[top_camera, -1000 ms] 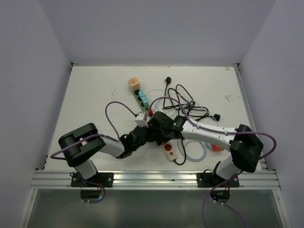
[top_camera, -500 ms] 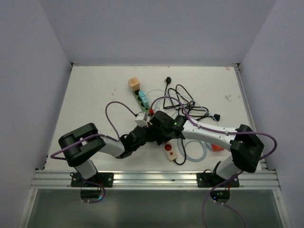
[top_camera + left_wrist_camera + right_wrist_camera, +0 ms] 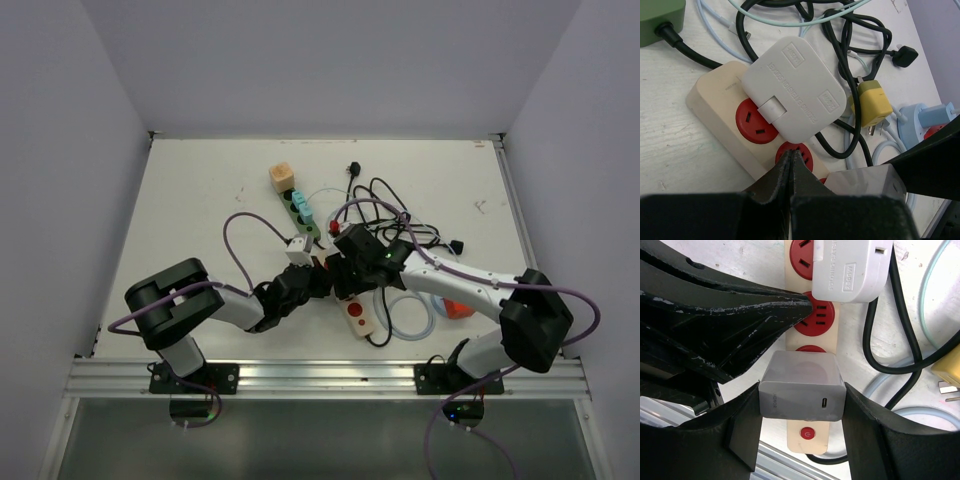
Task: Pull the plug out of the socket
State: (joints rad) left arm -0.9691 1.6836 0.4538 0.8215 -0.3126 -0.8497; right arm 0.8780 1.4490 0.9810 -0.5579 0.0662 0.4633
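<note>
Plug (image 3: 802,375) is gripped by its sides in your right hand (image 3: 802,390), square over the power strip (image 3: 812,440) running lengthwise between the fingers (image 3: 865,430); your closed left hand (image 3: 790,167) rests on the strip alongside.

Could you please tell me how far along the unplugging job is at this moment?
Done: the right gripper has its jaws closed on the grey charger, and the shut left gripper rests on the cream power strip. In hand: the pull itself. Left: lifting the charger clear; whether its pins are out cannot be seen.
</note>
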